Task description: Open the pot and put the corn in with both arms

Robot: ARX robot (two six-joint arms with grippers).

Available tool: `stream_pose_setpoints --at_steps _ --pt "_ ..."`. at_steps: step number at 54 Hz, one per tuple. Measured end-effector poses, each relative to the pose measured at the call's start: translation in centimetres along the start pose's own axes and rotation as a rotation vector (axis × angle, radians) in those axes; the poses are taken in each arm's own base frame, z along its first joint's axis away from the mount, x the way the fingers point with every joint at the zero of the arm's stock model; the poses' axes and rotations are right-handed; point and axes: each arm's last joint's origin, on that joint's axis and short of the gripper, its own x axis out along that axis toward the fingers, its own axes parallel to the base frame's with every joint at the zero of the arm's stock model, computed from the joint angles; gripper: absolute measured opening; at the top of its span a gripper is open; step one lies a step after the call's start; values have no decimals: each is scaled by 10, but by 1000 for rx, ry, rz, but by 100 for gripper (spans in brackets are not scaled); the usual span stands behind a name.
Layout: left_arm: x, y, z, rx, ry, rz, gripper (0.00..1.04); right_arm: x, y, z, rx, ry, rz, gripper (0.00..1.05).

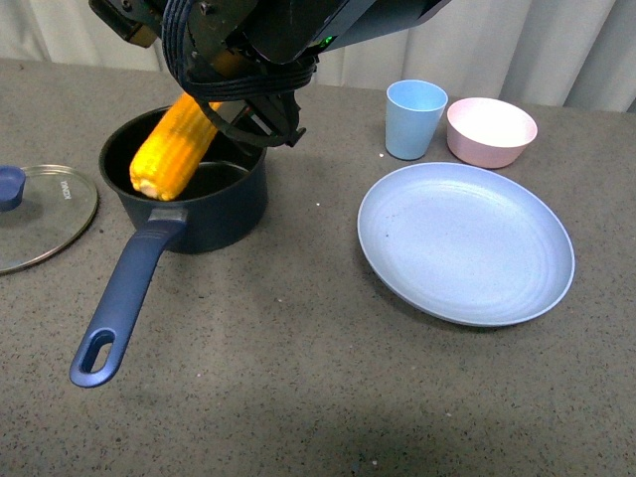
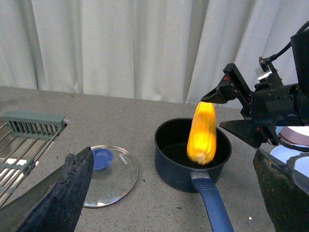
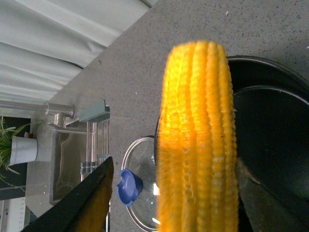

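On the grey table [image 1: 298, 378] the open pot [image 1: 214, 214] stands with its lid [image 1: 40, 214] lying beside it. The right gripper [image 2: 231, 108] is opening around one end of the corn [image 1: 174, 147], tilted over the pot's mouth. The left gripper's [image 2: 169, 193] jaws are spread wide, empty.

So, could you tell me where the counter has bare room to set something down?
The near strip in front of the pot handle and the plate is bare, as is the gap between the pot and that plate. It is crowded at the far right by the cup and the pink bowl, and at the left by the lid.
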Motion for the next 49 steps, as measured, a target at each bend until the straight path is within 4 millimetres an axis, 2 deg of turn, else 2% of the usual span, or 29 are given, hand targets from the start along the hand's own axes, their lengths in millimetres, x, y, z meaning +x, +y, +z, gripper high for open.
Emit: stream_pose_setpoints --at_steps 3,4,7,18,23,31,42,49 --pt "0 0 0 0 0 0 98 0 0 1 -1 -3 0 96" --pt "0 0 0 0 0 0 98 0 0 1 -1 -3 0 97" --pt "0 0 0 0 0 0 98 0 -1 2 -3 -9 3 95" --pt "0 0 0 0 0 0 98 -9 -11 4 -50 -42 5 95" --pt "0 0 0 0 0 0 98 -24 -16 11 -87 -85 7 95" --pt "0 0 0 0 0 0 98 -49 -30 33 -143 -145 7 95" --pt "0 0 0 0 0 0 98 -84 -65 62 -207 -214 -59 95" --pt "0 0 0 0 0 0 98 -114 -85 79 -289 -270 -108 95"
